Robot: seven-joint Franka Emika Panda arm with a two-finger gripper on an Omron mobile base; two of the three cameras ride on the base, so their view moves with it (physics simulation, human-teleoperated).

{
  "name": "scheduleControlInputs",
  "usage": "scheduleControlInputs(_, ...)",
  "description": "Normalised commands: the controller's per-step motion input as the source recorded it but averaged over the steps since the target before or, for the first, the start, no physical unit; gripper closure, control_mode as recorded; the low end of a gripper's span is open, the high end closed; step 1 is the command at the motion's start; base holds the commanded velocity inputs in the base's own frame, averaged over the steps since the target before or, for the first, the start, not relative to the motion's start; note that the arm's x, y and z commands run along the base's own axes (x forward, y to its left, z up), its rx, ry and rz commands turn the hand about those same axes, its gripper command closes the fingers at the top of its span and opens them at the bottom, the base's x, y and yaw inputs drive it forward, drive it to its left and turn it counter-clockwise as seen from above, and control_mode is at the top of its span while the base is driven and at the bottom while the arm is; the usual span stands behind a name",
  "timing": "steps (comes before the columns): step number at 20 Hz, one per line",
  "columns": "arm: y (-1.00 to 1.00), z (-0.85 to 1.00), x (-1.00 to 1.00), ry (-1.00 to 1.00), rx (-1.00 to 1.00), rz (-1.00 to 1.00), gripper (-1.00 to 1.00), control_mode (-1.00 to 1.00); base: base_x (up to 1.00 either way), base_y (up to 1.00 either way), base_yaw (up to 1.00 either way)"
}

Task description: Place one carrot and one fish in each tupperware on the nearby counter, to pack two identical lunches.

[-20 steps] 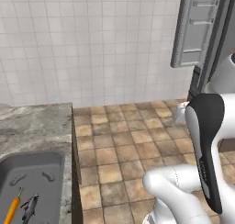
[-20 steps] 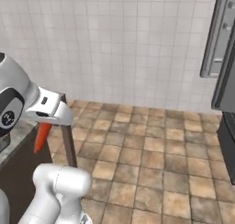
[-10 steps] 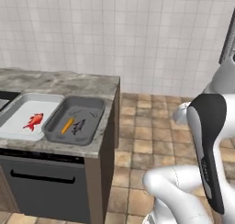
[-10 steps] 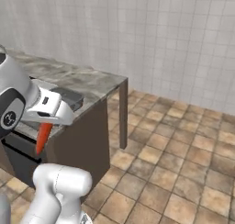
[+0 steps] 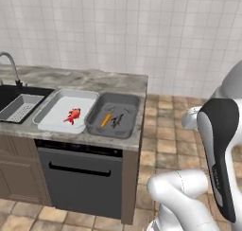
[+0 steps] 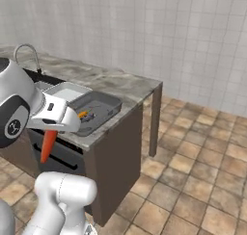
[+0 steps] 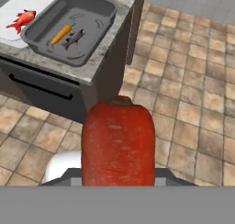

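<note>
On the grey marbled stone desk, a pale grey-white rectangular tupperware with a bright red fish inside is set just beside a dark grey rectangular tupperware, in which a small orange carrot and a blackish fish are seen. A red-orange tapered carrot is clamped in the hand, above the tiled floor and apart from the desk.

We are in a rendered home kitchen. We see white wall tiles, a brown stone-tile floor, and a grey marble tabletop over cabinets. Set into it is a dark sink with a curved faucet, and below sits a dishwasher front with a bar handle.
</note>
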Motion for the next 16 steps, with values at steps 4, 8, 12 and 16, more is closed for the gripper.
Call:
scheduleControlInputs(4, 0.00, 0.00, 0.00, 0.00, 0.00, 0.00, 1.00, 1.00, 0.49, 1.00, -0.13)
scheduleControlInputs(8, 0.00, 0.00, 0.00, 0.00, 0.00, 0.00, 1.00, 1.00, 0.51, 1.00, -0.18)
scheduleControlInputs(12, 0.00, 0.00, 0.00, 0.00, 0.00, 0.00, 1.00, 1.00, 0.55, 1.00, -0.21)
scheduleControlInputs(16, 0.00, 0.00, 0.00, 0.00, 0.00, 0.00, 1.00, 1.00, 0.54, 1.00, -0.22)
